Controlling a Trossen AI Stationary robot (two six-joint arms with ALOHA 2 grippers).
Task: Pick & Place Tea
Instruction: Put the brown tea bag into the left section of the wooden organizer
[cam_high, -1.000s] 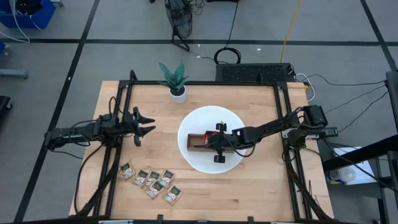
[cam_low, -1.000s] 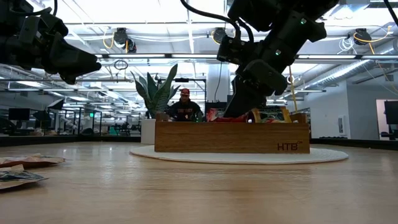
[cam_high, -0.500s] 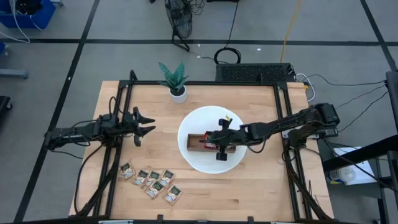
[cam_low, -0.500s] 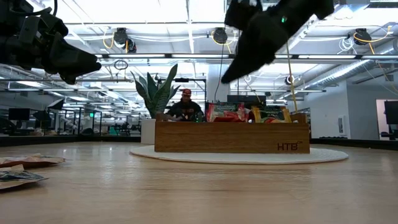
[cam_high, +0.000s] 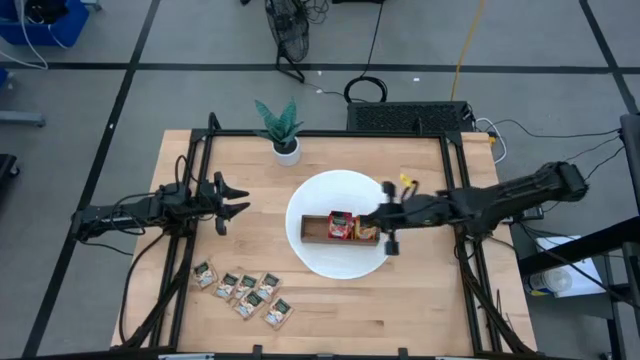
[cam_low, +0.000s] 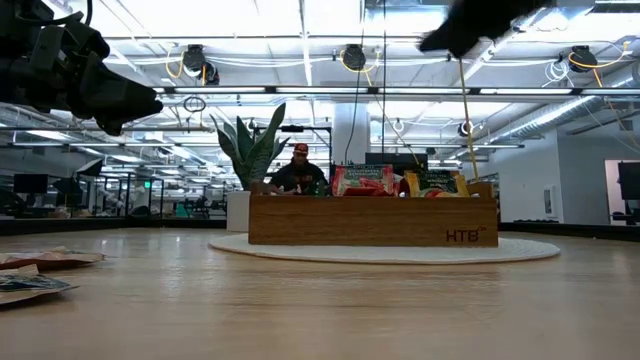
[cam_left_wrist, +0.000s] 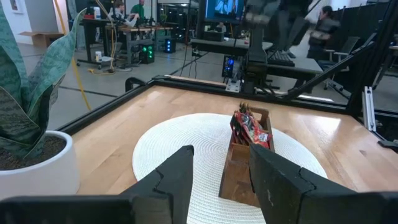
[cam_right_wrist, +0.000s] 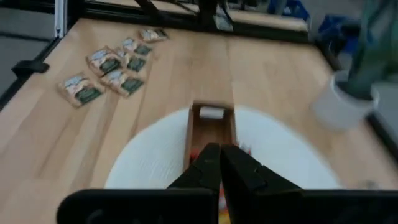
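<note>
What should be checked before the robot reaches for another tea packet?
1. Right gripper empty and shut: ok, its fingers are together with nothing between them.
2. Right gripper clear of the wooden tray: ok, it hangs well above the tray's right end.
3. Red sachets and orange-yellow sachets seated in the tray: ok.
4. Tray's left compartment free: ok, bare wood shows.
5. Beige sachets reachable: ok, they lie spread on the table, none covered.
6. Left gripper out of the way: ok, open, beside the mat.
</note>
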